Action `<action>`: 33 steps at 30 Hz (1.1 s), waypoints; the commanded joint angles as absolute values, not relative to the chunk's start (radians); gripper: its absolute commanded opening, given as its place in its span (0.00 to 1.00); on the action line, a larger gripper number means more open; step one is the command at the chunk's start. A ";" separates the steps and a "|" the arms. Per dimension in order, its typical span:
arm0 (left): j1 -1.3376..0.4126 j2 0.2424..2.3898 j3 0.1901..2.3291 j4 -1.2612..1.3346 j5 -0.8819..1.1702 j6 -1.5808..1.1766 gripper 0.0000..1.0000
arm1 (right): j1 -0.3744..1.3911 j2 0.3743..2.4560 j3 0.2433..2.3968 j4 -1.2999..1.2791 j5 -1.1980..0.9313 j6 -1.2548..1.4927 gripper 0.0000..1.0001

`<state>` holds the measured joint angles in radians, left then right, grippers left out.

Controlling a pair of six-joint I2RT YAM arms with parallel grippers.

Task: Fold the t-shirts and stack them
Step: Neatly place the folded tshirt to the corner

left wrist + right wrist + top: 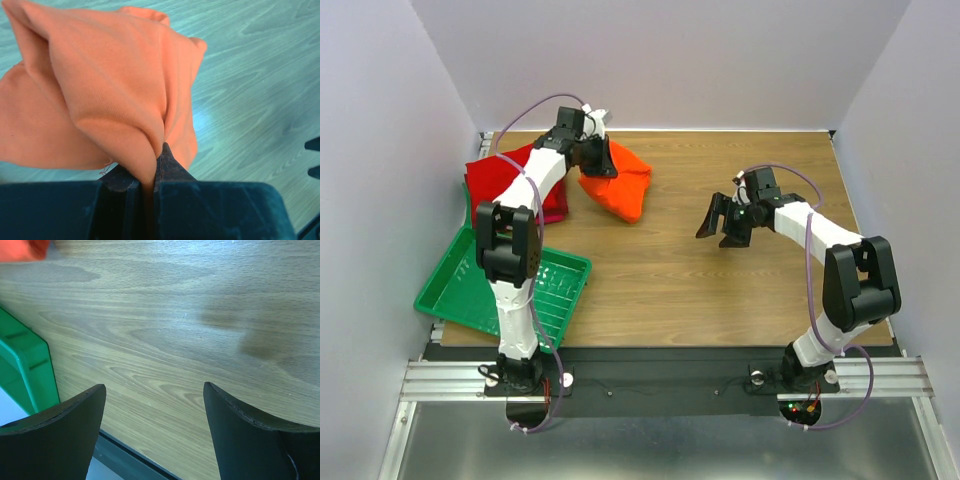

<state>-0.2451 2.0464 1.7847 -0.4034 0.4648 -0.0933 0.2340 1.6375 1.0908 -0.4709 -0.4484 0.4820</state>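
The bright orange t-shirt (621, 187) hangs bunched from my left gripper (603, 161) at the back left of the table. In the left wrist view the left gripper (152, 162) is shut on a fold of the orange t-shirt (100, 85), lifted above the wood. Deep red folded t-shirts (505, 180) lie flat at the far left, partly hidden behind the left arm. My right gripper (720, 223) is open and empty above bare wood right of centre; in the right wrist view the right gripper (154, 395) shows wide-apart fingers with nothing between them.
A green plastic grid tray (460, 290) sits at the near left, overhanging the table's front edge; its corner shows in the right wrist view (30, 365). Walls close the table on three sides.
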 commanded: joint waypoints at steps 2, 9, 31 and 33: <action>-0.210 1.977 1.920 -0.549 0.543 -0.018 0.00 | 0.235 1.631 1.104 -0.460 -0.474 0.451 0.84; -0.143 1.933 2.011 -0.620 0.543 -0.014 0.00 | 0.235 1.632 1.091 -0.462 -0.489 0.436 0.84; 0.239 1.753 1.852 -0.509 0.669 -0.046 0.00 | 0.235 1.621 1.088 -0.469 -0.515 0.428 0.85; 0.256 1.759 1.827 -0.496 0.676 -0.043 0.00 | 0.235 1.624 1.088 -0.469 -0.515 0.429 0.85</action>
